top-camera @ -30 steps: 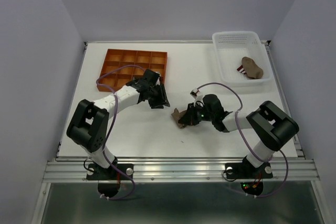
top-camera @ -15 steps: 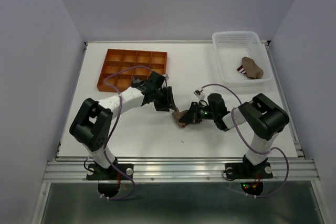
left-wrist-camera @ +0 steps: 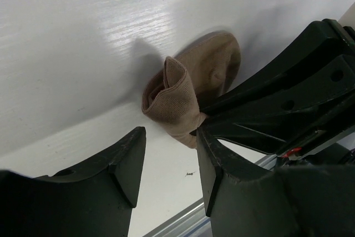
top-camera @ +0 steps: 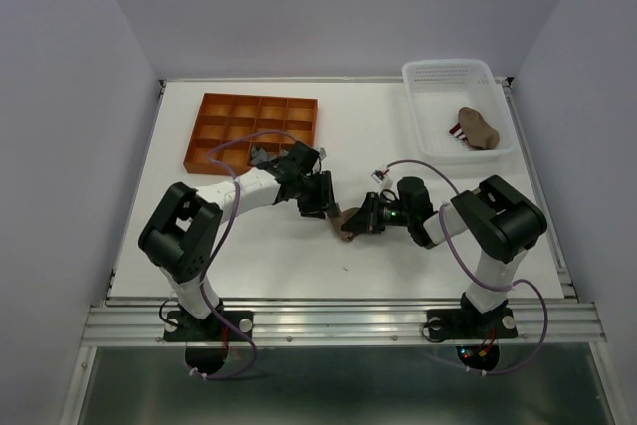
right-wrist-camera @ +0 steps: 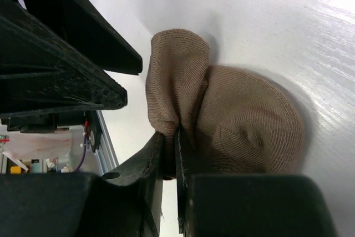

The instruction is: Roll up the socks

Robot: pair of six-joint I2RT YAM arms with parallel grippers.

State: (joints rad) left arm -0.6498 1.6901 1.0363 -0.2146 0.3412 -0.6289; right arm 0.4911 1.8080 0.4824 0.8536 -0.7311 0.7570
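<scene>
A tan-brown sock [top-camera: 344, 223] lies bunched on the white table between the two grippers. It also shows in the left wrist view [left-wrist-camera: 188, 90] and the right wrist view [right-wrist-camera: 222, 109]. My right gripper [top-camera: 360, 223] is shut on a fold of this sock [right-wrist-camera: 169, 137], low against the table. My left gripper [top-camera: 324, 199] is open and empty, its jaws [left-wrist-camera: 169, 154] just short of the sock's near fold. A second tan-brown sock [top-camera: 480, 128] with a red-white striped part lies in the white basket [top-camera: 438, 72].
An orange compartment tray [top-camera: 251, 126] stands at the back left, behind the left arm. The white basket stands at the back right. The table's front rail [top-camera: 338, 320] runs along the near edge.
My left gripper has moved right and down toward the sock. My right gripper has shifted slightly right with the sock fold held.
</scene>
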